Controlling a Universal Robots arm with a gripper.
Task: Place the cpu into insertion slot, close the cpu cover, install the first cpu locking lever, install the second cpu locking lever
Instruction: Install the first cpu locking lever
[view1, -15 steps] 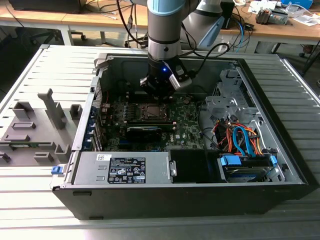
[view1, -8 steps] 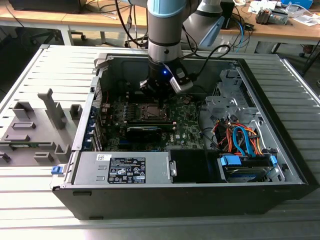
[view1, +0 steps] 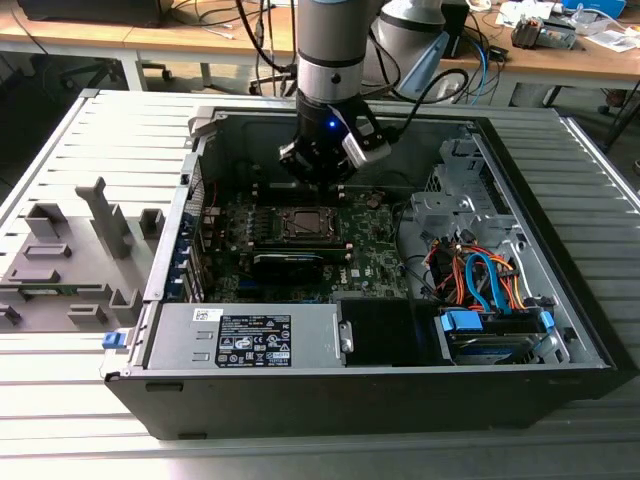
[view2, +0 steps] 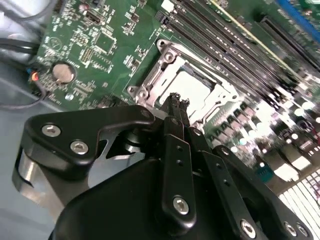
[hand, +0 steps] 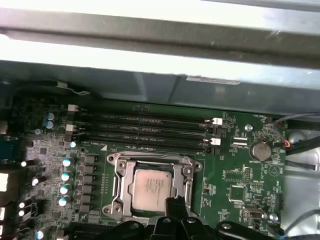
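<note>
Arm over the open computer case, one chip seated in its socket.

From the exterior view's left: one grey fixture block (view1: 70, 262) beside the case, then one green board (view1: 375, 255) inside it, with the gripper (view1: 318, 172) hanging above the socket (view1: 300, 222). In the first wrist view one chip (hand: 150, 189) lies flat within the metal cover frame (hand: 118, 172), beside four long memory slots (hand: 145, 131). The fingers (view2: 176, 107) appear pressed together, grasping nothing. The chip looks light, rigid and fragile; it is best handled by its edges.
</note>
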